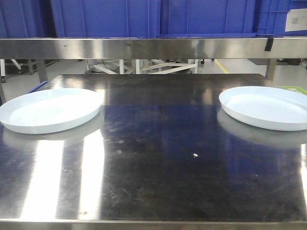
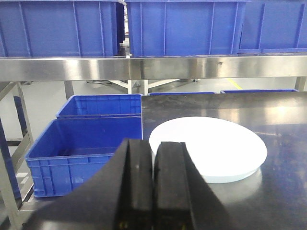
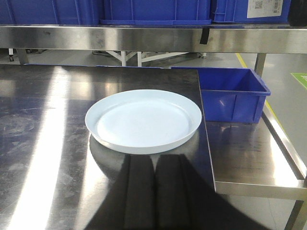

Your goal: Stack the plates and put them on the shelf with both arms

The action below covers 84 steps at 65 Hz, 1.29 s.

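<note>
Exterior front-facing view: pale bluish-white round left plate (image 1: 50,111) and matching right plate (image 1: 266,108), well apart on steel bench (image 1: 158,158).
Left wrist: left claw (image 2: 153,191) pressed together, near left plate. Right wrist: right claw (image 3: 154,191) likewise, near right plate.

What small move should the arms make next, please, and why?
Probably open the left gripper and ease it toward the nearer pale bluish-white round plate; its jaws look shut and empty, and the other plate lies apart across the steel table.
</note>
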Tool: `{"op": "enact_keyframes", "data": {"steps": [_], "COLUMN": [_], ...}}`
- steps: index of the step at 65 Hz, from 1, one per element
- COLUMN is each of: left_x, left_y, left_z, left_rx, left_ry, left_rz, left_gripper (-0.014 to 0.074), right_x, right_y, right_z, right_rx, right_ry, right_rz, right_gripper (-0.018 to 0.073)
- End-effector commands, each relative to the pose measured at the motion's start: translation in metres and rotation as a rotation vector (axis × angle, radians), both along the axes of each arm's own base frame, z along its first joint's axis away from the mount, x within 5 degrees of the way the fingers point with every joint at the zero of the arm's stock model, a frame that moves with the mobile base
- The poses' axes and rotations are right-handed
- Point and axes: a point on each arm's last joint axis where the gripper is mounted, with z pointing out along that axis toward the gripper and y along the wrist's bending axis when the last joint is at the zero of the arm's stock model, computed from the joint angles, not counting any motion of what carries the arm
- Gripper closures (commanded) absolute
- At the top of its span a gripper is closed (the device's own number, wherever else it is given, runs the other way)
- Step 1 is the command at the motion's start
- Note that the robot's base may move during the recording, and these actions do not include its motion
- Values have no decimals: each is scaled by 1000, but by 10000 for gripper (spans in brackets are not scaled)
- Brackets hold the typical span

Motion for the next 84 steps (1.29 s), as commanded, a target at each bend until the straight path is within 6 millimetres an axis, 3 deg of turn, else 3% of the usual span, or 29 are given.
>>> {"op": "enact_keyframes", "data": {"steps": [1,16,33,47,65,84], "left_x": [-2,-4,-3,7,43,101], "left_y": [0,0,0,-2,-6,-13], "left_z": [8,15,45,73,92,79], "left_rx": [-31,-34,-76,-58,-26,7], "left_ry": [-103,-135,-133,14,279,516], "left_rz": [-6,-7,-10,-11,-7,-1], "left_gripper": [514,514,514,514,514,514], "right_x": [-1,-1,-1,-1,-1,-1], "right_y": [-1,-1,-1,-1,-1,-1], "right_z": [9,9,9,9,9,9], "right_rx": [-6,-6,-6,-6,-6,-6], "right_ry": [-104,-104,-104,-104,-104,-104], "right_rz": [-13,-13,-13,-13,-13,-13], "right_gripper": [510,510,510,510,510,510]}}
